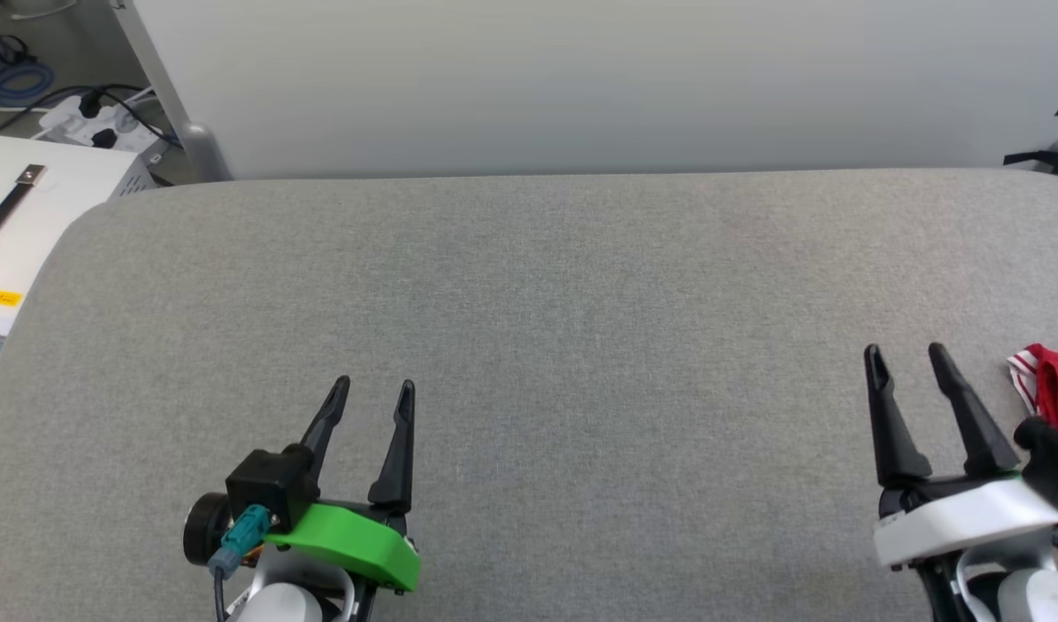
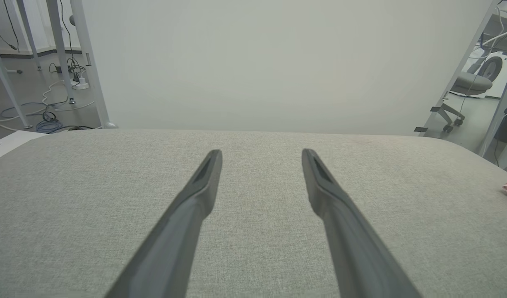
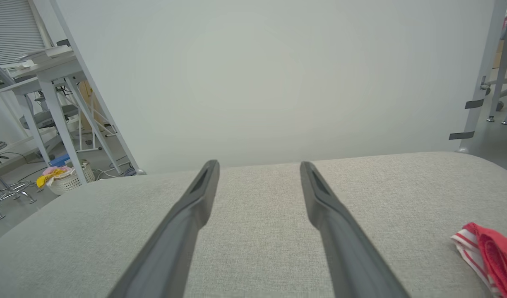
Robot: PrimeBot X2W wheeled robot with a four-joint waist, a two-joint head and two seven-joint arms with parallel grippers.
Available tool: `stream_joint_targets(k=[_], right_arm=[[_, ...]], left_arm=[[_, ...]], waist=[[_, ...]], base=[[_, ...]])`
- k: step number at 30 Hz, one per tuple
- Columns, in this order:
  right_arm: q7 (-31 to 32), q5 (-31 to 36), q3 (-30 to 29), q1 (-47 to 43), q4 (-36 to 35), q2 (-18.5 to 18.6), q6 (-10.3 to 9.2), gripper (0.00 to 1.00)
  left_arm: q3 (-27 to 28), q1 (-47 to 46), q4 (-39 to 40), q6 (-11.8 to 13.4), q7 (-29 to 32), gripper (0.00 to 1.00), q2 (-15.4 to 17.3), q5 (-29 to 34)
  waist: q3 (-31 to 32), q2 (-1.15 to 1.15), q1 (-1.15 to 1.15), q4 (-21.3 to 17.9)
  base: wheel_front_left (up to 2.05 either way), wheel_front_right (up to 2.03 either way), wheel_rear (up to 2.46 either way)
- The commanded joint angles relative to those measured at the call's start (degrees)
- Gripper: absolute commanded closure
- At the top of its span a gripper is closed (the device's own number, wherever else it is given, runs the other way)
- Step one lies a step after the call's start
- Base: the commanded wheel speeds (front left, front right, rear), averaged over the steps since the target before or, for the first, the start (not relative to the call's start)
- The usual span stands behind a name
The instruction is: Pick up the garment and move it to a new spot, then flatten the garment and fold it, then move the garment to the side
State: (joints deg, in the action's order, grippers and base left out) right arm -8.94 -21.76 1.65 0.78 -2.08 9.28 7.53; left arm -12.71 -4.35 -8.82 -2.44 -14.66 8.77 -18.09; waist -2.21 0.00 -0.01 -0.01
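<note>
The left gripper (image 1: pixel 375 384) was seen with its two dark fingers spread wide and nothing held between them, set over the grey fabric-covered surface (image 1: pixel 580 328). The fingertips did not touch that surface. The right gripper (image 1: pixel 906 350) was likewise found spread apart and empty, well to the right of the left one.

The garment (image 1: pixel 1054 384) was seen as a bunched red heap with white-striped trim. It lay on the surface just to the right of the right gripper's fingers and was not touched by them. Only part of it was caught at the border of the head view, so its full shape could not be told. In the right wrist view the same red cloth was shown low and to the right of the fingers. In the left wrist view a small red and white scrap of it was glimpsed far to the right of the left gripper, well apart.

Ahead of both grippers, past the far edge of the surface, a plain pale panel (image 1: pixel 580 86) was seen standing upright. To the left of the left gripper, off the surface's edge, a white box (image 1: pixel 28 225) with a dark strap across its top was seen. Beyond the box a white power strip (image 1: pixel 97 125) with black plugs and a coil of blue cable (image 1: pixel 15 82) were seen on the floor.
</note>
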Motion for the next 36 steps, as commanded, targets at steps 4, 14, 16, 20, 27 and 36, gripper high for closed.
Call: stream_joint_targets(k=[4,14,16,20,27,36], right_arm=[[-2.08,0.59,1.0,-1.59,1.76,-1.3,-0.04,0.0],[-3.11,2.07,2.04,-1.4,3.32,-1.71,-0.04,0.0],[-3.14,2.17,1.93,-1.36,3.33,-1.8,-0.04,0.0],[-3.19,2.33,1.84,-1.3,3.14,-2.02,-0.04,0.0],[-3.07,2.37,1.92,-1.18,3.12,-2.19,-0.04,0.0],[-2.88,2.06,2.01,-1.1,3.22,-2.08,0.0,1.0]], left_arm=[[1.38,1.19,0.41,-0.28,-0.33,0.0,-0.81,2.29],[3.9,1.64,0.3,-1.88,-0.33,0.0,-2.5,3.87],[4.14,1.67,0.12,-2.08,-0.33,0.0,-2.66,4.11],[4.52,1.52,-0.13,-2.42,-0.33,0.0,-2.99,4.57],[5.13,1.47,-0.55,-2.98,-0.34,0.0,-3.5,4.95],[5.29,0.78,-0.78,-3.16,0.13,1.0,-3.65,4.79]], waist=[[0.59,0.0,0.01,0.41],[0.87,0.0,0.01,0.46],[0.82,0.0,0.01,0.45],[0.62,0.0,0.01,0.45],[0.51,0.0,0.01,0.4],[0.65,0.0,0.01,0.45]], base=[[0.0,0.0,0.0],[0.0,0.0,0.0],[0.0,0.0,0.0],[0.0,0.0,0.0],[0.0,0.0,0.0],[0.0,0.0,0.0]])
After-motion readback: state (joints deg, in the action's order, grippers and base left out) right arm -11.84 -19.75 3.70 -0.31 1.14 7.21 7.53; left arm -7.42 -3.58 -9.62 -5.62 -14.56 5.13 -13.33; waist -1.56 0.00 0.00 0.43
